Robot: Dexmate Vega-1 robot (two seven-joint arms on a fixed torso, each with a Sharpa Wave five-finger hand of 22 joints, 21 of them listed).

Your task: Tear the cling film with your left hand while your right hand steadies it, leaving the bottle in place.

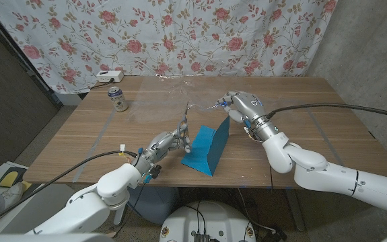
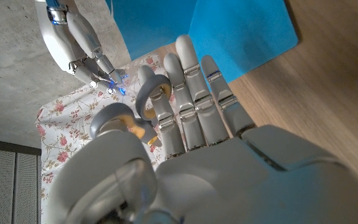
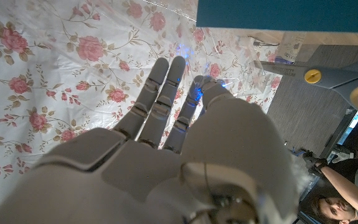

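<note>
A folded blue board stands on its edge at the middle of the wooden table (image 1: 294, 107). Clear cling film (image 1: 215, 111) rises from the table top behind the board to my right hand (image 1: 245, 107), whose fingertips pinch its edge above the board's far end. My left hand (image 1: 165, 143) sits just left of the board and holds scissors (image 1: 184, 119), blades pointing up and away toward the film. In the left wrist view its fingers go through the scissor rings (image 2: 150, 93), with the right hand (image 2: 73, 37) beyond. The right wrist view shows the film (image 3: 241, 46) and the scissor blade (image 3: 328, 74).
A drink can (image 1: 117, 98) stands upright at the table's far left. A white power strip (image 1: 109, 75) lies behind it at the back edge. A flowered curtain (image 1: 180, 33) hangs behind the table. A person (image 3: 328, 202) is at the right wrist picture's corner.
</note>
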